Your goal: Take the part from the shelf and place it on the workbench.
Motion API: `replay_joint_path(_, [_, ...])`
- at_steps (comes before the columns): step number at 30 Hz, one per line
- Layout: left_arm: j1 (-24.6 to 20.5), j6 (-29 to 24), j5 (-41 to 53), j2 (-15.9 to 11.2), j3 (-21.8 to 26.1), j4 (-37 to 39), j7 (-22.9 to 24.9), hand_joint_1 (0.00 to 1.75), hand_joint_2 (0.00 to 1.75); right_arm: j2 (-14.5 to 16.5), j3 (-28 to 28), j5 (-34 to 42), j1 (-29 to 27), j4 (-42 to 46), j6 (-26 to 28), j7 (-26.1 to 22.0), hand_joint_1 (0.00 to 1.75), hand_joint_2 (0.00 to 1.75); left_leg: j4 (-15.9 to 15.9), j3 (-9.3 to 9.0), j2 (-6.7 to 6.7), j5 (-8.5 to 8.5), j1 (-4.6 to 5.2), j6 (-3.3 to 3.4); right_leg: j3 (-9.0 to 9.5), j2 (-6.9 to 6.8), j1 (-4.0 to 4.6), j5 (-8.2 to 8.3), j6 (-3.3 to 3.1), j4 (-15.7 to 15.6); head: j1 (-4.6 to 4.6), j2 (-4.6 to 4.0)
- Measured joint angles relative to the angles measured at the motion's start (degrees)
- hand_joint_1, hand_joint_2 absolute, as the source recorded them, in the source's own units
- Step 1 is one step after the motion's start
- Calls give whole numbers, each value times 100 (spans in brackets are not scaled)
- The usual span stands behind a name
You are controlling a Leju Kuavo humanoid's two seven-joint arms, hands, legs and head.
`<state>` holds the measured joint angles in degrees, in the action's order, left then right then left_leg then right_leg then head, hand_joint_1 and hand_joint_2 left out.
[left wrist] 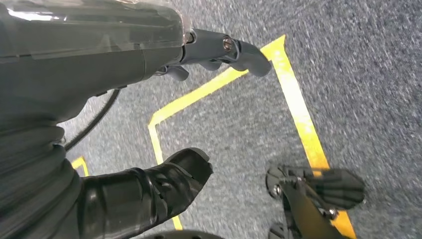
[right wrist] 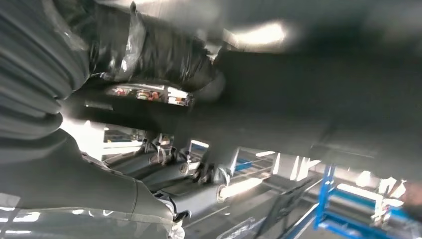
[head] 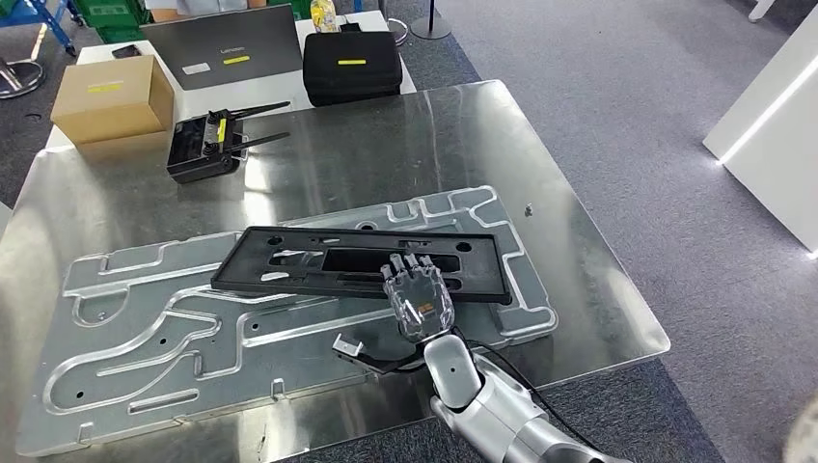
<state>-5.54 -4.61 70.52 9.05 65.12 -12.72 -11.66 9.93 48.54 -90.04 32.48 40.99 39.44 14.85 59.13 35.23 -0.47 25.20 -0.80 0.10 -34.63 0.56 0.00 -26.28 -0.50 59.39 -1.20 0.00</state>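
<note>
A flat black plastic part (head: 328,260) with several cut-outs lies across the grooved metal plate (head: 145,318) on the shiny workbench (head: 405,145). My right hand (head: 418,301) grips its near edge, toward the part's right end, with fingers (head: 410,270) laid over the top. In the right wrist view the part (right wrist: 308,99) is a dark slab between the thumb (right wrist: 149,50) and the fingers (right wrist: 199,169). My left hand (left wrist: 99,64) hangs over the carpet with thumb (left wrist: 164,179) and fingers (left wrist: 234,50) apart and nothing in it.
At the bench's far side stand a cardboard box (head: 111,96), an open laptop (head: 231,43) seen from behind, a black case (head: 352,66) and a black device with antennas (head: 207,145). The small bracket (head: 347,345) near the front edge is part of my right wrist's camera mount. Yellow tape (left wrist: 298,114) marks the carpet.
</note>
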Motion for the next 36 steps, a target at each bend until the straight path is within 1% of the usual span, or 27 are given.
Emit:
replay_joint_path(2, [-1,-36,-18,15,-19,1,-12,0,44,14,11,-6,-43,-144,39,-16,0,0,-36,-39,11,-12,-13,76,-25,0,-14,-90,57,114,-1,0])
replay_joint_path(3, [-1,-40,-44,20,-21,1,-19,0,0,15,11,-8,-55,-192,60,-28,0,0,-54,-59,21,-17,-21,112,-115,-5,-21,-219,82,328,-2,0])
replay_joint_path(5, [-2,-47,-96,18,-18,0,-24,0,0,14,-4,-8,-70,-264,81,-84,0,0,-62,-79,44,-8,-19,156,-450,-15,-30,-569,108,1030,-3,0])
replay_joint_path(6, [-3,-55,-110,16,-16,0,-17,0,0,14,-29,-8,-84,-294,82,-135,0,0,-62,-82,54,-4,-16,163,-625,-17,-33,-698,115,1375,-2,0])
replay_joint_path(7, [-3,-62,-119,14,-13,0,-8,0,0,14,-69,-7,-100,-316,82,-194,0,0,-62,-87,61,0,-13,165,-726,-18,-35,-731,115,1564,-2,0])
replay_joint_path(8, [-3,-69,-123,13,-9,0,3,0,0,16,-120,-7,-115,-331,82,-254,0,0,-62,-93,64,2,-12,165,-720,-20,-34,-661,107,1543,-2,0])
replay_joint_path(9, [-2,-77,-126,13,-5,1,12,0,0,24,-175,-6,-124,-341,82,-304,0,0,-62,-101,64,3,-12,162,-589,-21,-33,-503,90,1290,-1,0])
replay_joint_path(10, [-2,-82,-126,15,-3,1,17,0,0,34,-235,-5,-126,-350,83,-343,0,0,-62,-111,63,3,-12,156,-370,-21,-29,-318,62,888,-2,0])
replay_joint_path(12, [-3,-94,-126,22,-3,2,20,0,0,63,-355,-5,-124,-365,85,-385,0,0,-55,-126,54,11,4,118,6,-24,0,-87,11,176,-2,0])
replay_joint_path(13, [-5,-98,-126,26,-3,2,19,0,0,77,-405,-5,-127,-378,86,-396,0,0,-54,-131,49,14,8,86,86,-27,17,-57,-6,14,-1,0])
replay_joint_path(14, [-6,-102,-126,28,-2,2,20,0,0,88,-444,-5,-134,-390,86,-402,0,0,-60,-135,44,11,12,48,94,-29,32,-55,-19,-27,-1,0])
replay_joint_path(16, [-1,-105,-130,26,3,2,37,0,0,111,-504,-5,-151,-415,86,-419,0,0,-63,-134,39,-1,0,-29,99,-38,22,19,-74,-62,1,0])
replay_joint_path(17, [1,-107,-134,25,8,2,48,0,0,125,-533,-6,-160,-425,86,-433,0,0,-10,-111,38,57,-4,-60,104,-44,7,63,-110,-90,1,0])
replay_joint_path(18, [3,-108,-140,23,15,2,55,0,0,140,-564,-7,-169,-437,86,-450,0,0,143,-50,37,187,-8,-87,100,-52,-10,107,-145,-118,3,0])
replay_joint_path(19, [3,-109,-144,21,21,2,55,0,0,156,-597,-7,-182,-451,85,-469,0,0,416,60,39,393,-15,-107,88,-62,-19,131,-168,-132,3,0])
replay_joint_path(21, [4,-109,-150,22,28,2,43,0,0,175,-662,-8,-220,-480,84,-495,0,0,1145,340,39,794,-21,-145,32,-73,-12,154,-189,-121,3,0])
replay_joint_path(22, [7,-107,-150,21,29,2,39,0,0,181,-694,-8,-238,-495,84,-502,0,0,1397,422,40,883,-24,-158,2,-79,-8,161,-189,-105,2,0])
replay_joint_path(23, [10,-105,-150,19,32,2,36,0,0,186,-724,-8,-250,-509,84,-505,0,0,1444,403,40,864,-26,-166,-27,-83,-7,167,-185,-85,2,0])
replay_joint_path(24, [12,-104,-150,14,35,2,36,0,0,194,-752,-8,-256,-521,84,-506,0,0,1270,277,41,751,-27,-167,-53,-84,-10,173,-177,-61,3,0])
replay_joint_path(26, [8,-98,-156,2,42,2,36,0,0,214,-805,-5,-258,-542,84,-510,0,0,500,-170,40,455,-24,-144,-102,-80,-11,188,-149,-8,3,0])
replay_joint_path(27, [3,-94,-161,-2,43,2,35,0,0,223,-830,-3,-258,-550,84,-511,0,0,184,-331,34,355,-13,-113,-123,-77,-6,199,-125,13,2,0])
replay_joint_path(28, [-3,-90,-164,-4,44,2,34,0,0,233,-853,-2,-259,-557,84,-513,0,0,-10,-420,28,302,0,-77,-141,-75,1,216,-94,24,2,0])
replay_joint_path(31, [-5,-86,-167,-4,45,2,33,0,0,255,-893,-1,-270,-573,84,-517,0,0,-71,-392,25,208,19,49,-167,-66,-3,280,24,7,1,0])
replay_joint_path(32, [-8,-85,-167,-4,45,2,34,0,0,257,-904,-1,-274,-579,84,-517,0,0,-95,-372,36,157,11,97,-192,-62,-9,224,56,46,-1,0])
replay_joint_path(33, [-12,-85,-167,-4,45,2,34,0,0,257,-917,-1,-275,-585,84,-517,0,0,-119,-338,47,100,1,148,-247,-57,-16,80,82,174,-3,0])
replay_joint_path(34, [-16,-84,-167,-6,46,2,34,0,0,257,-927,-1,-276,-593,84,-517,0,0,-136,-288,59,45,-7,186,-338,-54,-24,-147,99,417,-7,0])
replay_joint_path(36, [-19,-80,-167,-13,47,2,34,0,0,257,-938,-1,-286,-611,84,-517,0,0,-134,-155,65,-48,7,219,-578,-51,-37,-664,127,1160,-10,0])
